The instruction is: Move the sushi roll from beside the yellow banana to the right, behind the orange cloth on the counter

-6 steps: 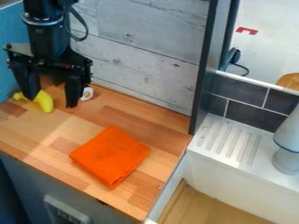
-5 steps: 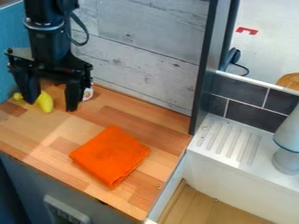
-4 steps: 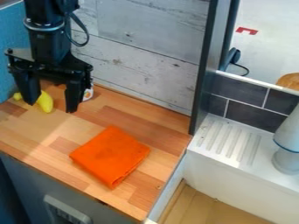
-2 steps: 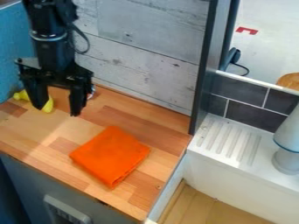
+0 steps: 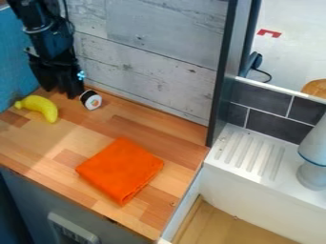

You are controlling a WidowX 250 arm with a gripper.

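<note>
Nearer the grey plank wall [image 5: 153, 62], our black pincer [image 5: 62, 94] has turned; open or closed, we cannot tell. Let's ease gently beside the small round black-and-white toy roll [image 5: 91, 100].

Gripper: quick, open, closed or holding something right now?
Gripper: can't tell whether open or closed; I see nothing held. It's near the yellow banana.

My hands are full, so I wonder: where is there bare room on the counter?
The counter is bare between the banana and the cloth, and between the cloth and the plank wall. The far left is crowded: gripper, banana and round toy are close together.
</note>
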